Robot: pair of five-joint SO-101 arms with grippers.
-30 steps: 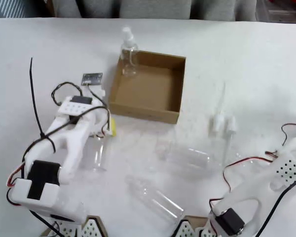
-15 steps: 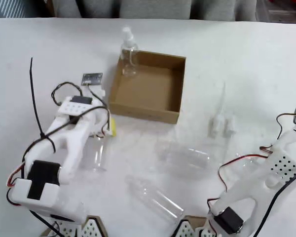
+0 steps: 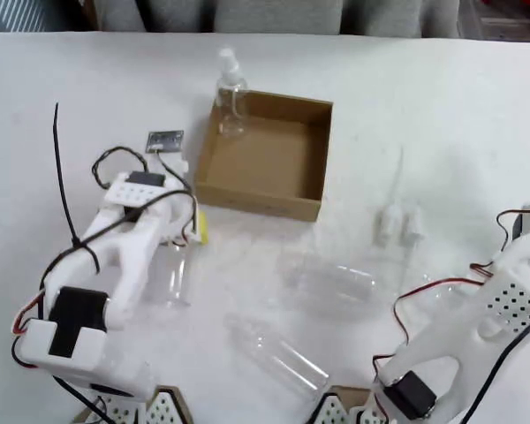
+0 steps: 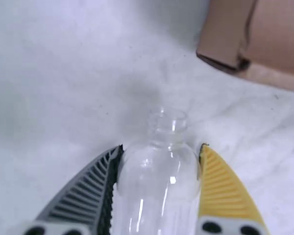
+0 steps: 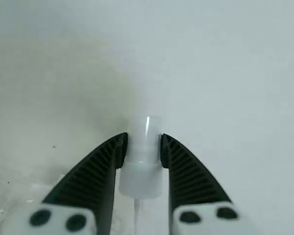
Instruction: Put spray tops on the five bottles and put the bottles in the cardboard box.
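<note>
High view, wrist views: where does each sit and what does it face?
High view: fixed above the table, looking down on the cardboard box, loose bottles, left arm and right arm.
Left wrist view: on the left arm, looking along its fingers at the clear bottle they grip; box corner beyond.
Right wrist view: on the right arm, looking along its fingers at a white spray top they grip.
Shared: box and gripped bottle, high and left wrist.
</note>
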